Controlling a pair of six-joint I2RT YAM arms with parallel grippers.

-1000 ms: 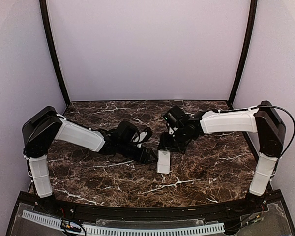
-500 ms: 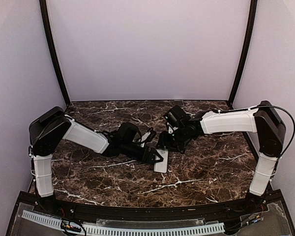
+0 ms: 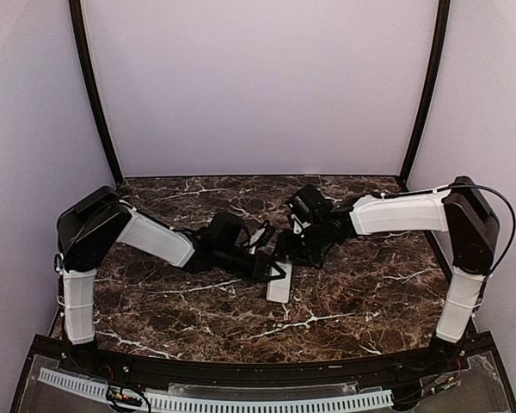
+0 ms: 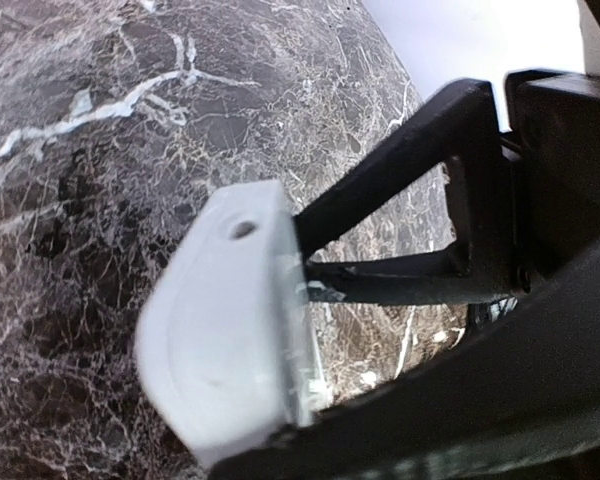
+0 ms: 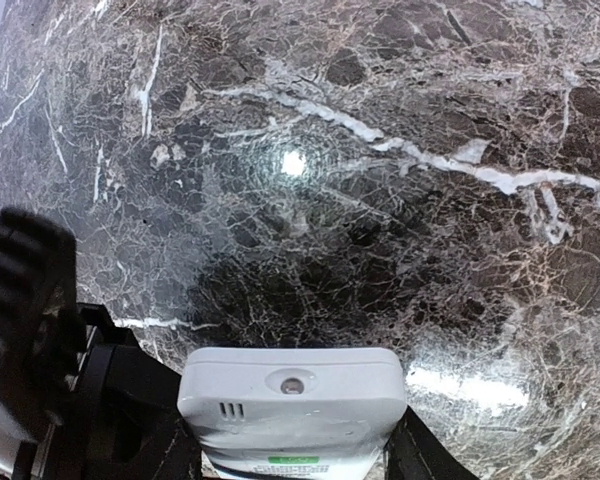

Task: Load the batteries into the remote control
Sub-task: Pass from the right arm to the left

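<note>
Remote control (image 3: pixel 280 282) is mid-table (image 3: pixel 361 301) between the two arms, long axis pointing toward the near edge, and we have both grippers on it. The right gripper (image 3: pixel 286 256) grasps the far end, with a finger pressed against each long side in its wrist view. The left gripper (image 3: pixel 274 271) comes in from the side and looks clamped across the body closer to the arm bases. Its wrist view shows white plastic wedged between both fingers, though we can't rule out a little slack. We can't tell if the near end rests on the table or hangs just above it. No batteries in any view, and we can't see the battery cover or whether it's on. Our read: a two-handed steadying step before getting at the back. To do it well, we want one grip firm and the other only snug so the housing doesn't twist. Hold it level, and don't let go on either side until the other is confirmed seated.
</note>
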